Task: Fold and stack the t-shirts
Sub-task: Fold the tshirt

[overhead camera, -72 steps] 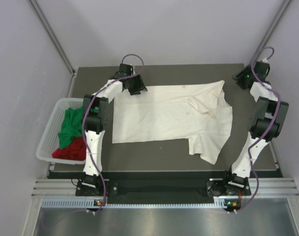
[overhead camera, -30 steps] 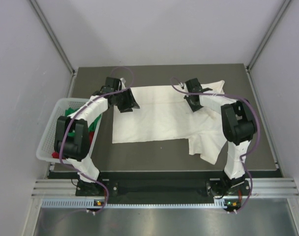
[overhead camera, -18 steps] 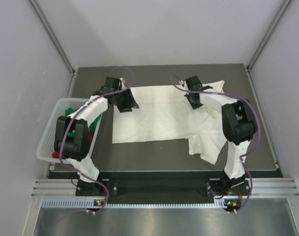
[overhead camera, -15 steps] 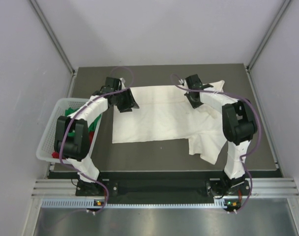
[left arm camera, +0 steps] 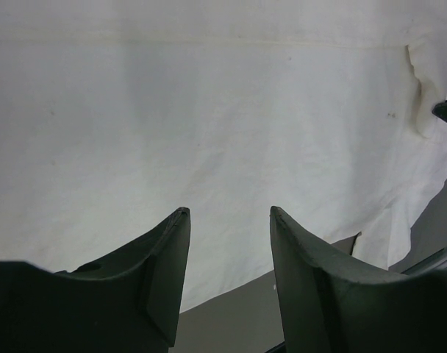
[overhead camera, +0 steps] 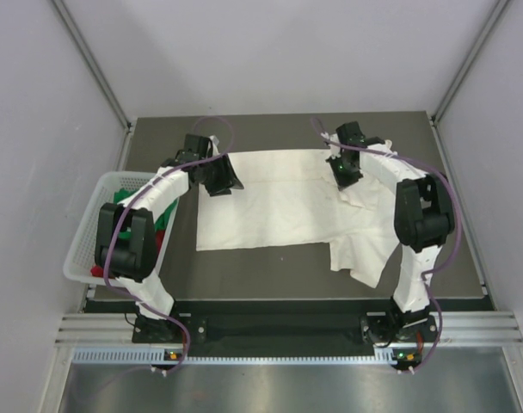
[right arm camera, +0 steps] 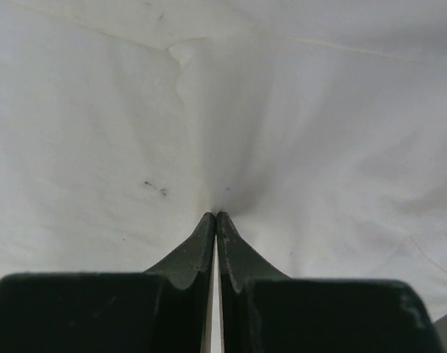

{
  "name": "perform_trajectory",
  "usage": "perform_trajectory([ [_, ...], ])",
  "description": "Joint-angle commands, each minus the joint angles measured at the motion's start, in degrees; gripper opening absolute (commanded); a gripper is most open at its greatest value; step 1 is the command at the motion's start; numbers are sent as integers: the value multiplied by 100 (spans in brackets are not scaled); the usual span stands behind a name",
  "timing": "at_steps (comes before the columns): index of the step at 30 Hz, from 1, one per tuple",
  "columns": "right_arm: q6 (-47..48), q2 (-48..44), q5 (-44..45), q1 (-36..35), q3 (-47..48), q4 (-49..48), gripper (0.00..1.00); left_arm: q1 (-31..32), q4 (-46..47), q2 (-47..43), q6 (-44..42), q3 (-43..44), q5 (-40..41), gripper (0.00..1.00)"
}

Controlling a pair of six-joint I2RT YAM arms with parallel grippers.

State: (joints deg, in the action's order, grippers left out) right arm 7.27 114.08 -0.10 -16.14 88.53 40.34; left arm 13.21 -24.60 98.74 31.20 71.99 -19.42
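Lying spread out on the dark tabletop (overhead camera: 270, 267), the cream-white t-shirt (overhead camera: 279, 206) is the one being worked on. Its nearest part is a sleeve on the right that sticks out toward the arm bases, a bit crumpled. To the left, beside the tabletop, sits the white basket (overhead camera: 81, 231). The green t-shirt (overhead camera: 117, 199) is in it, waiting its turn.

Farther back, both tools are over the shirt, in from its far edge. The left tool (left arm camera: 227, 213) is open, with its fingers apart and nothing between them, raised above the shirt's left part. It is holding still above the cloth. The right tool (right arm camera: 215, 215) is squeezed tight on a little pinch of the cream-white cloth on the far right part, and wrinkles run out from the pinch. Holding two far spots would let the arms bring the far edge over toward the near edge for a fold.
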Motion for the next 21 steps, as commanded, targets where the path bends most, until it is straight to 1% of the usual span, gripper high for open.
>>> perform_trajectory([
  [1, -278, -185, -728, 199, 226, 229, 0, 6, 17, -83, -18, 219, 35, 52],
  [6, -419, -264, -1316, 436, 156, 141, 0, 6, 8, -74, 0, 219, 35, 52],
  [12, -691, -123, -1396, 621, 182, -8, 0, 6, 69, 49, 44, 255, 43, 52],
  [14, -955, -18, -1423, 682, 217, -26, 0, 6, 69, 93, 70, 298, 70, 52],
  [16, -1383, 0, -2148, 901, 60, -331, 0, 6, 69, 180, 97, 333, 61, 52],
  [17, -1386, 0, -2152, 998, -19, -447, 0, 6, 69, 207, 105, 342, 52, 52],
  [18, -1603, 0, -2413, 1138, -90, -535, 0, 6, 78, 233, 114, 342, 61, 52],
  [21, -1737, 35, -2495, 1306, -266, -676, 0, 6, 104, 251, 132, 316, 61, 52],
])
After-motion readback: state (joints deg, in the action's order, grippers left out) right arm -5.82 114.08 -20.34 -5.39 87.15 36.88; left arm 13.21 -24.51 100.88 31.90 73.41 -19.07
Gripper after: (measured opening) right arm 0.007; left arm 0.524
